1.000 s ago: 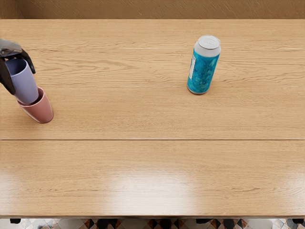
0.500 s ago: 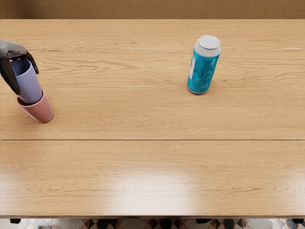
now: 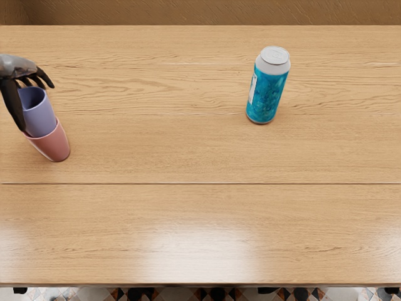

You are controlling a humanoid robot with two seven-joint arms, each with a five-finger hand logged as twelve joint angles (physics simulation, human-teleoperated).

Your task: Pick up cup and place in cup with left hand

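On the surface (image 3: 188,150)'s left side, purple cup (image 3: 39,118) is sitting in pink cup (image 3: 54,144); left hand (image 3: 17,68) is hovering, fingers (image 3: 44,77) spread. Probably releasing; next move is needing a clean upward retreat.

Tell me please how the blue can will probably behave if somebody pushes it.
The can would probably tip if pushed near its top, since it stands upright and is taller than wide. Its round side looks smooth, so once fallen it would likely roll.
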